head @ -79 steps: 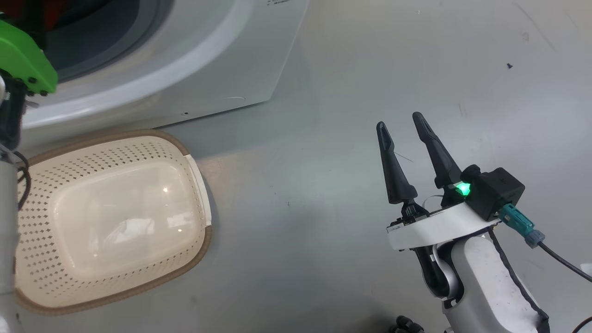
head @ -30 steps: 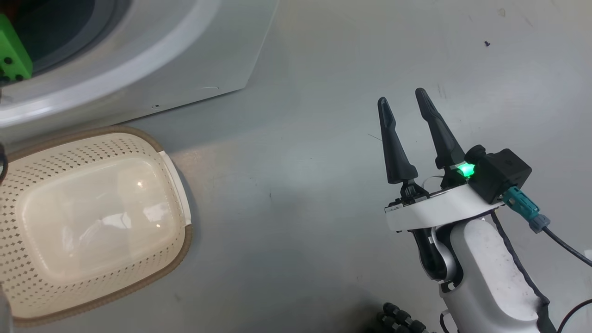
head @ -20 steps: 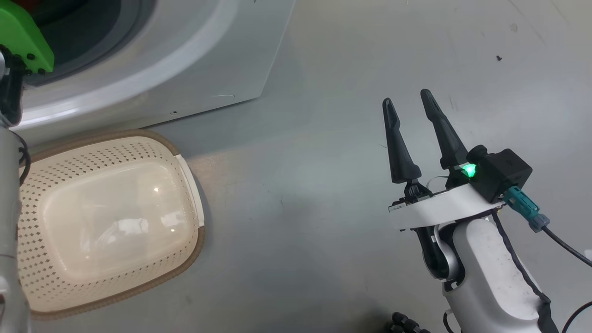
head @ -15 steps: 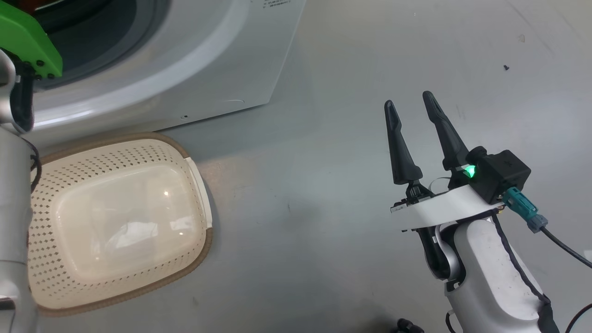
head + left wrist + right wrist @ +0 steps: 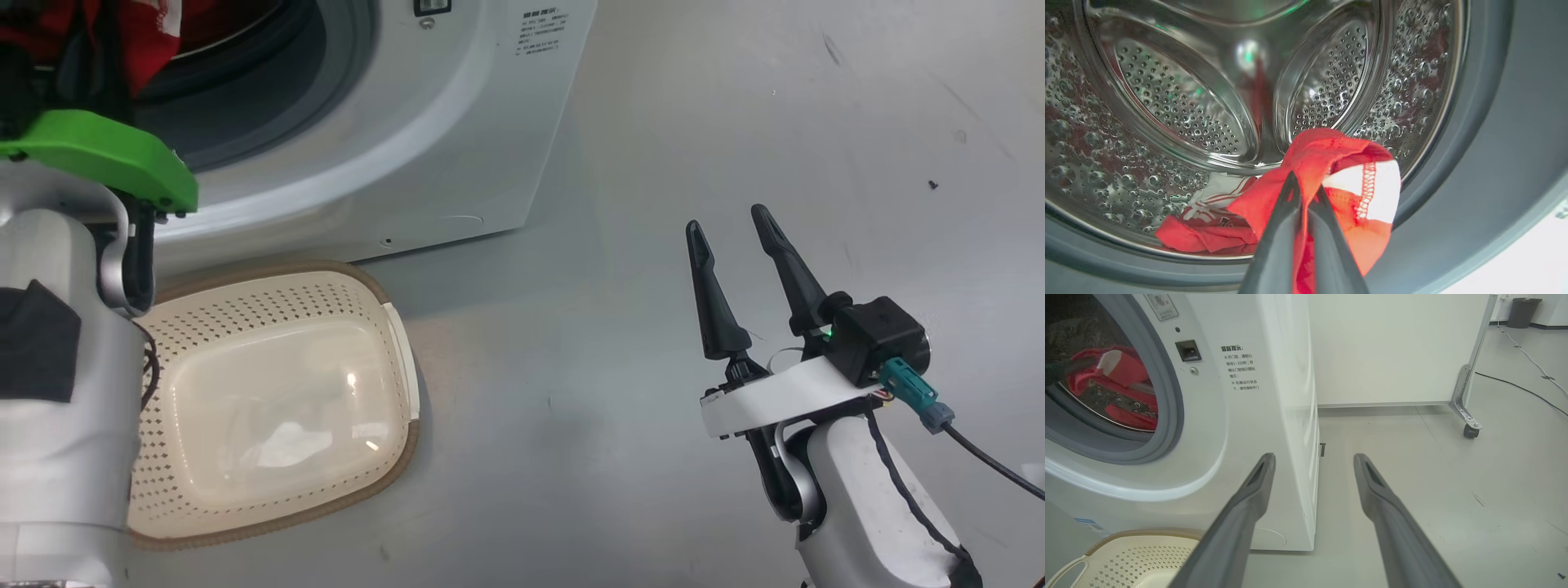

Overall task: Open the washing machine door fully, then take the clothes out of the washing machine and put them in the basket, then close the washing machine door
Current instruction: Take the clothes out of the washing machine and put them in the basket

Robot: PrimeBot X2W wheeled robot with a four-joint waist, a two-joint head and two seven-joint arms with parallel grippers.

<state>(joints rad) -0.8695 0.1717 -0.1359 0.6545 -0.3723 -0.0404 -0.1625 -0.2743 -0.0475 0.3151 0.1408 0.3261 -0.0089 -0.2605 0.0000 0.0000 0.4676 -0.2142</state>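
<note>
Left pincer pinches crumpled red clothes — dimpled steel drum behind.

We're watching the pale left forearm covering the left side of the basket, while the green wrist cover is blocking part of the washing machine's rim. The top edge is cutting off the washing machine, and its printed label is coming through too small for us to read.

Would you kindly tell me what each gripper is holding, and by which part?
Left gripper pinches a fold of the red white-trimmed garment; right gripper holds nothing.
</note>
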